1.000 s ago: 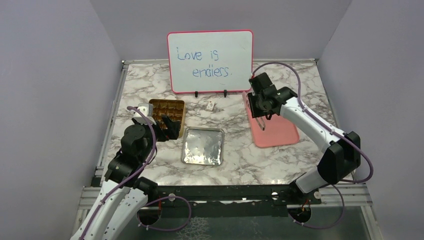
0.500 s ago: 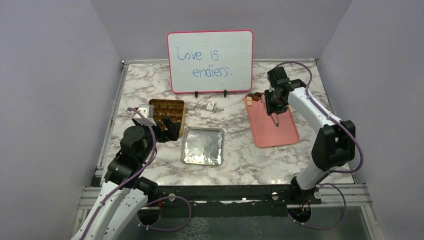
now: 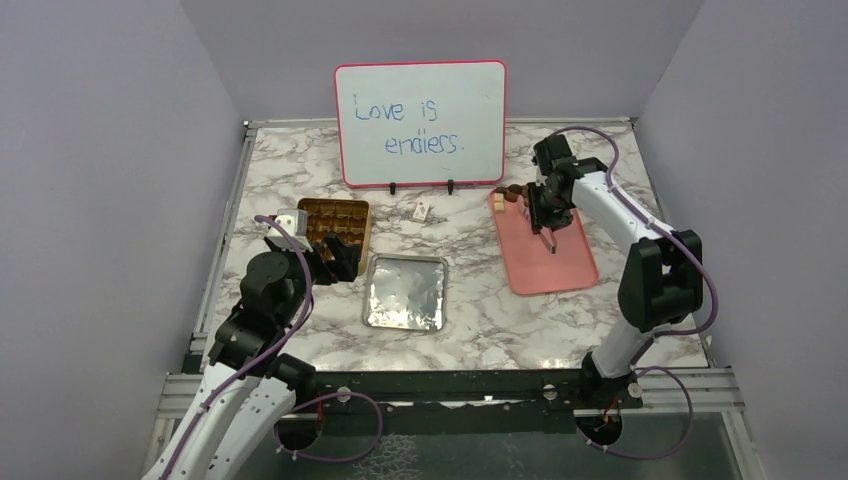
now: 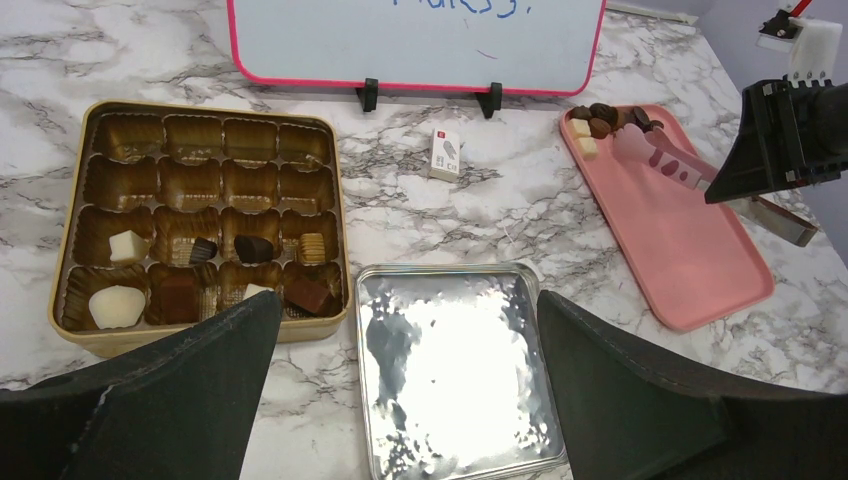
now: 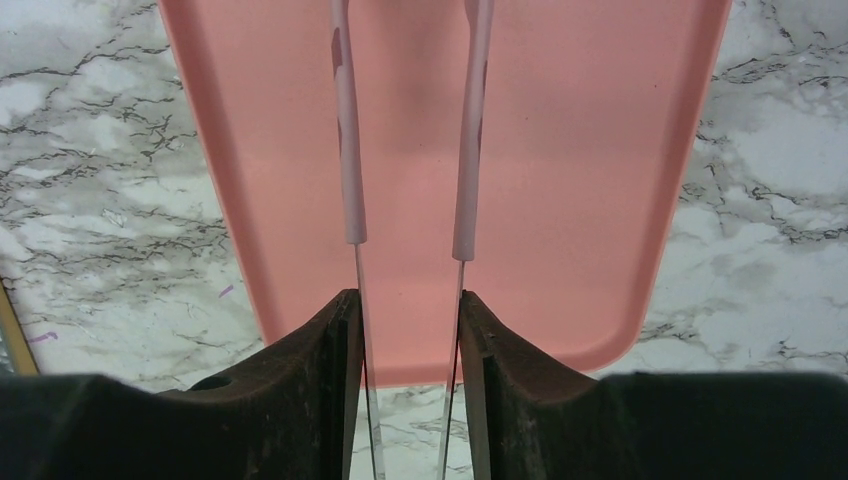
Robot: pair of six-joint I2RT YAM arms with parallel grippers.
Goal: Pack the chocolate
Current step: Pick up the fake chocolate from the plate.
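Several pieces of chocolate (image 4: 604,119) lie at the far left corner of the pink tray (image 3: 560,265); a few more (image 4: 117,305) sit in cups of the gold tin (image 4: 341,190). My right gripper (image 3: 547,212) is shut on a pair of metal tongs (image 5: 352,160) with pink tips, held over the tray (image 5: 580,150). Its fingers (image 5: 330,340) press both tong arms, which stand apart, and the tips run past the top edge of the right wrist view. My left gripper (image 4: 407,300) hangs open near the front right corner of the tin.
A pink-framed whiteboard (image 3: 420,122) stands at the back on two black feet. A small white card (image 4: 446,153) lies on the marble between the tin and the tray. The silver lid (image 3: 405,292) sits in front of the tin (image 3: 335,222).
My right wrist has swung to the right over the tray's far end, carrying the tongs, and its elbow has folded in. The left arm has stayed put.
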